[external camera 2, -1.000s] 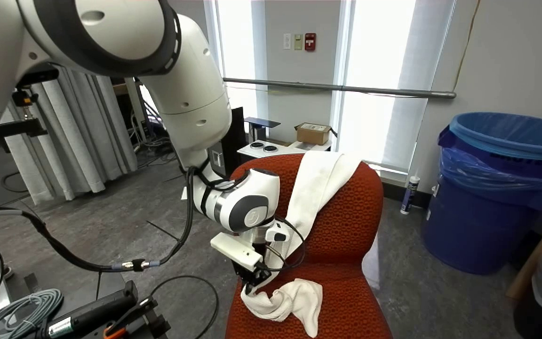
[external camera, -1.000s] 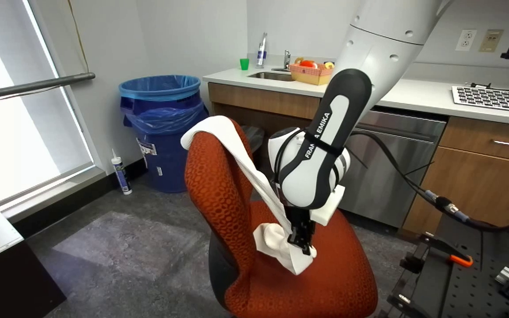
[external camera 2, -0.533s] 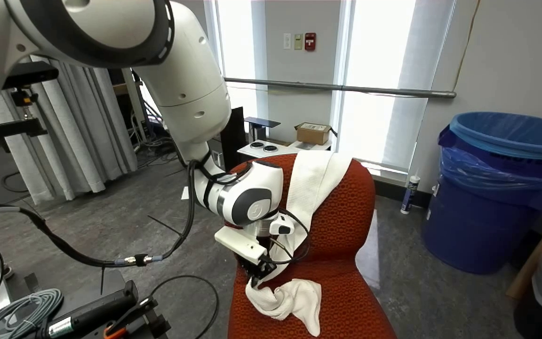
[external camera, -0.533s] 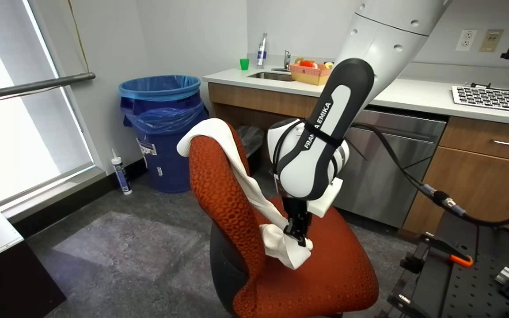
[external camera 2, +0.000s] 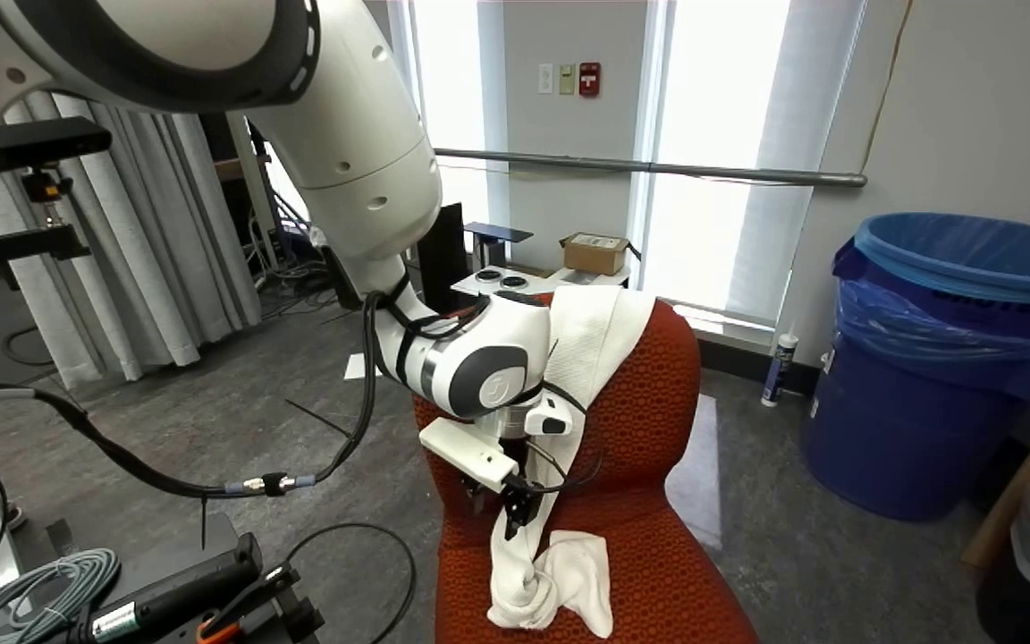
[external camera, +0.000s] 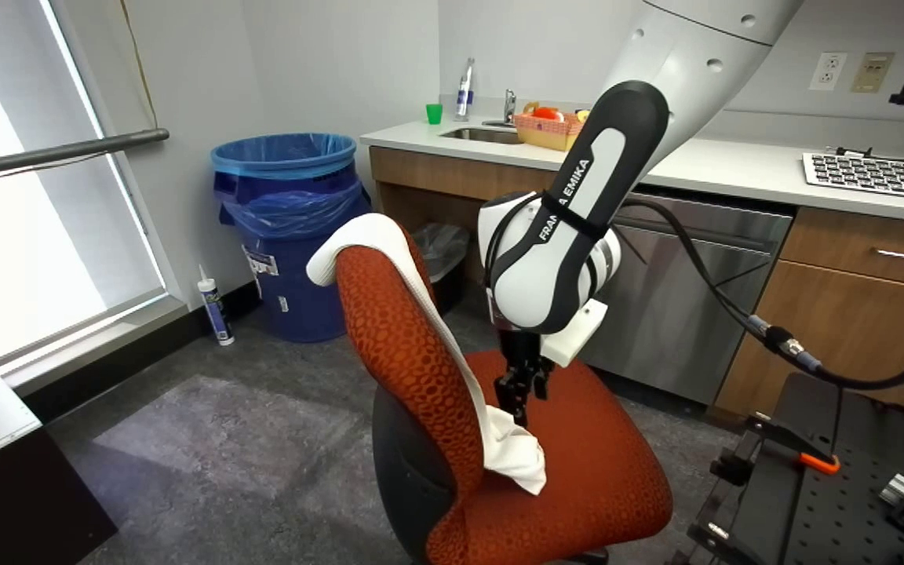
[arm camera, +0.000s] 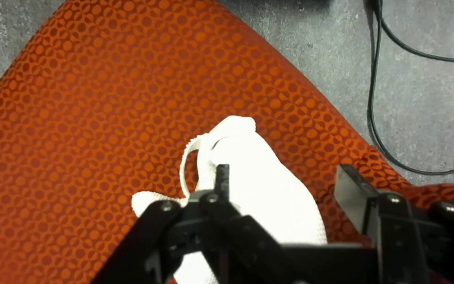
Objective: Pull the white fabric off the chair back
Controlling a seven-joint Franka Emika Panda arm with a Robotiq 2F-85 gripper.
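Note:
The white fabric (external camera: 377,235) hangs over the top of the orange-red chair back (external camera: 413,345) and runs down its front. In both exterior views its lower end lies bunched on the seat. My gripper (external camera 2: 495,514) is low over the seat, just in front of the chair back. In the wrist view the gripper (arm camera: 282,177) stands open, jaws wide apart and nothing pinched between them. Below the left finger, bright white fabric (arm camera: 262,189) lies loose with a small loop; the right finger pad (arm camera: 351,197) is over bare orange upholstery. Part of the fabric is hidden behind the gripper.
The orange-red seat (external camera: 585,486) spreads under the gripper. A blue bin (external camera: 295,259) stands behind the chair, near the counter (external camera: 734,169). A black perforated platform (external camera: 852,486) is beside the chair. Thin dark cable (arm camera: 373,79) loops over the floor.
The gripper has opened and let the fabric go, rising a little. The fabric's freed end has dropped onto the seat, closer to the chair back. The chair has turned slightly.

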